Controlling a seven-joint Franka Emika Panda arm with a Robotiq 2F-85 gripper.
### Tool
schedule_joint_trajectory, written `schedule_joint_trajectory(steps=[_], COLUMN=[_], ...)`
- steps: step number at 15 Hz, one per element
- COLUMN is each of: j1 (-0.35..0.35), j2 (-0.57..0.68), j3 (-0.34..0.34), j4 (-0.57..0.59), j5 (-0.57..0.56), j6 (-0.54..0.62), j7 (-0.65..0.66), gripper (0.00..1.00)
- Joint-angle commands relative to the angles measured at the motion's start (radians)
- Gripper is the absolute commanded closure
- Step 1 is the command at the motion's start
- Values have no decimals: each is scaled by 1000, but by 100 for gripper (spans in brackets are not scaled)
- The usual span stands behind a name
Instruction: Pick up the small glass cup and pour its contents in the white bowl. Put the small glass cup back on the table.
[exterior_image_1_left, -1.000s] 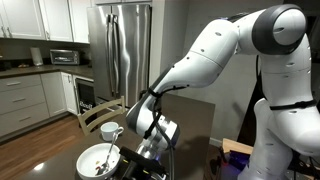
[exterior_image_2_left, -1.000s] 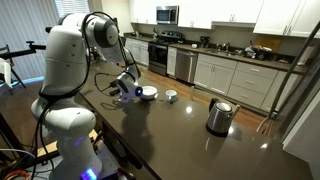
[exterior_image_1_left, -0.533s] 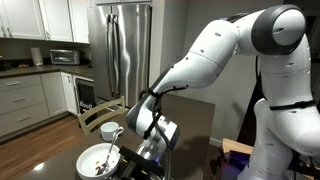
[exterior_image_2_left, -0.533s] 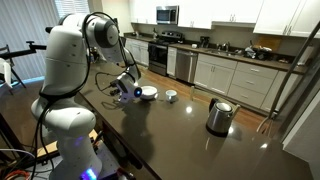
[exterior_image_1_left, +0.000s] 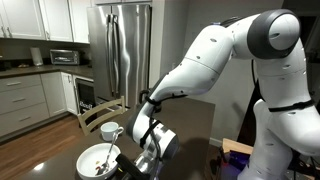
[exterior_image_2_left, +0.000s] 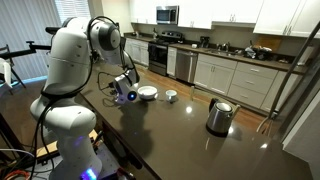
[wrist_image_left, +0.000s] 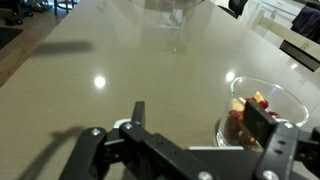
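I'm watching the gripper (wrist_image_left: 195, 110) through the wrist view. Its two fingers (wrist_image_left: 138, 113) are standing apart along the bottom of the frame, with bare table (wrist_image_left: 80, 70) and part of a clear glass cup between them. In both exterior views the gripper is hanging low over the table, just beside the white bowl (exterior_image_1_left: 88, 150) (exterior_image_2_left: 147, 94). In an exterior view it is showing on the bowl's right at the bottom of the frame, and in the other exterior view on its left.

I'm seeing the small white cup (exterior_image_1_left: 110, 131) (exterior_image_2_left: 171, 96) sitting upright on the table, on the far side of the bowl from the gripper and apart from both. It is showing above the bowl at lower left of centre in an exterior view, and to the bowl's right in the other.

At the lower right of the wrist view a clear-looking round dish holding reddish and brown bits is showing partly behind the right finger. It is the small glass cup, and I can't tell whether the finger is touching it.

A steel kettle (exterior_image_2_left: 219, 116) is standing well apart, right of centre.
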Motion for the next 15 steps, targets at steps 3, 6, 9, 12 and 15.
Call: schedule_joint_trajectory(steps=[3, 6, 9, 12, 15], j1=[49, 61, 61, 60, 58], j2=[1, 1, 11, 21, 36], j3=[10, 9, 5, 2, 2], j4=[34, 54, 61, 47, 27], j5=[108, 204, 335, 444, 531], j6=[187, 238, 182, 122, 37], j7=[-56, -111, -219, -305, -370], gripper=[0, 0, 0, 0, 0])
